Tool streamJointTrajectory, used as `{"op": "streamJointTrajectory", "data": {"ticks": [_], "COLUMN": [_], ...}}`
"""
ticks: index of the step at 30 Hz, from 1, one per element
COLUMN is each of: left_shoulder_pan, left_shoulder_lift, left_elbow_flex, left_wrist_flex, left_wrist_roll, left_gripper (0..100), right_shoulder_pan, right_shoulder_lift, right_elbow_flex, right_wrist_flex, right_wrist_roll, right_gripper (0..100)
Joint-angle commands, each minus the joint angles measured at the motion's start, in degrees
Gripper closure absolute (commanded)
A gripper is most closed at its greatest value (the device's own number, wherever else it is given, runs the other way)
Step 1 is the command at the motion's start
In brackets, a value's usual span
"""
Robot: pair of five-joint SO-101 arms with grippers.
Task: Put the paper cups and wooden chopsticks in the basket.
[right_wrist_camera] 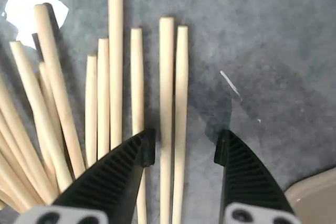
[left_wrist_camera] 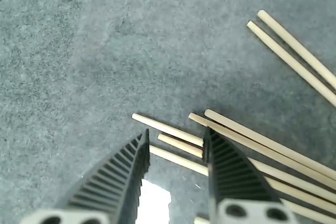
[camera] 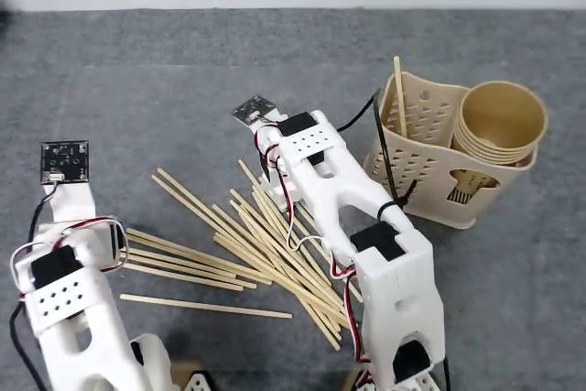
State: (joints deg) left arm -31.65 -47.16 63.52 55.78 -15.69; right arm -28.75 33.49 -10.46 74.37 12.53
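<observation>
Toward 2 o'clock on the counter [camera: 183, 70] I log the basket [camera: 430, 148]: beige plastic, slotted walls, rounded corners. The paper cups [camera: 502, 121], tan and smooth-rimmed, are nested in one stack in its 3 o'clock half. One upright chopstick [camera: 399, 98] leans in its 9 o'clock half. The loose chopsticks [camera: 229, 244], pale round wood with blunt ends, lie fanned on the grey felt-like surface at about 7 o'clock from centre.

Left tool [left_wrist_camera: 176, 134]: black ribbed jaws partly spread, gripping nothing, stick ends lying between them.

Right tool [right_wrist_camera: 185, 136]: jaws part open, two parallel sticks between them, unclamped.
</observation>
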Motion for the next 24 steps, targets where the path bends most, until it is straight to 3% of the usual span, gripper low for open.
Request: {"op": "streamJointTrajectory", "data": {"ticks": [1, 3, 9, 15, 24], "left_shoulder_pan": [0.0, 0.0, 0.0, 0.0, 0.0], "left_shoulder_lift": [-1.9, -1.9, -1.9, -1.9, -1.9], "left_elbow_flex": [-0.6, -0.6, -0.6, -0.6, -0.7], "left_wrist_flex": [-1.2, -1.2, -1.2, -1.2, -1.3], "left_wrist_roll": [0.5, 0.5, 0.5, 0.5, 0.5], "left_gripper": [84, 84, 84, 84, 84], "right_shoulder_pan": [-0.2, -0.2, -0.3, -0.2, -1.1], "right_shoulder_lift": [1.1, 2.2, 4.2, 3.1, -11.8], "right_elbow_flex": [-1.8, -1.8, -1.9, -2.5, -7.6], "right_wrist_flex": [0.6, 0.5, 0.0, 0.7, 13.1], "right_wrist_roll": [0.7, 0.8, 3.3, 4.1, 4.1], "right_gripper": [80.1, 81.6, 99.4, 99.1, 99.1]}}
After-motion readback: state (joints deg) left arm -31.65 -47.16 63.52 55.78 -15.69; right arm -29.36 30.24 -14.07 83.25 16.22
